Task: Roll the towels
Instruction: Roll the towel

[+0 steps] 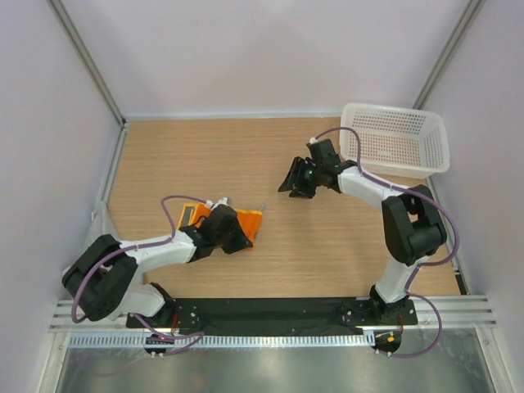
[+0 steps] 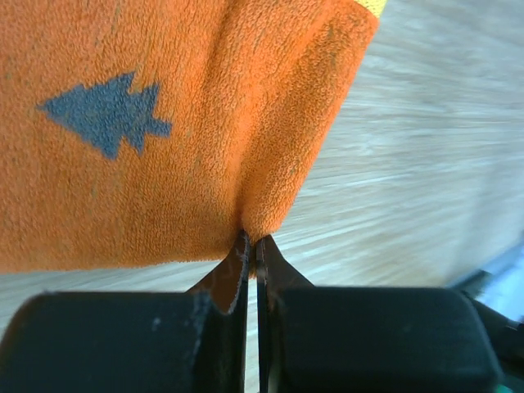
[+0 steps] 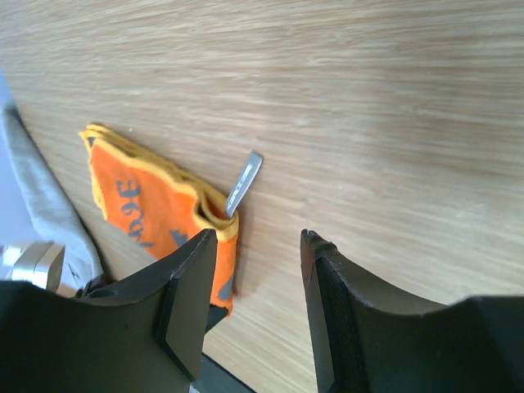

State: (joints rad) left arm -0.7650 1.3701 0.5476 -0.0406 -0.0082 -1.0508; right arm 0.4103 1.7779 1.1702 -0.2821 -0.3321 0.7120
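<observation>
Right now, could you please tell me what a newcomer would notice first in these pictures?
The bright orange towel stands out, lying left of centre on the table, with the left gripper shut on a fold of it. Next come the right gripper, open and empty above mid-table, and the white basket in the far right corner.

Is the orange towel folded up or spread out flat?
Folded. The orange towel shows stacked yellow-edged layers, and the left gripper pinches a crease.

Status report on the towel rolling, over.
Left claw shut on edge of bright orange terry towel. Right claw open, empty, over wooden tabletop. Nothing blocking.
</observation>
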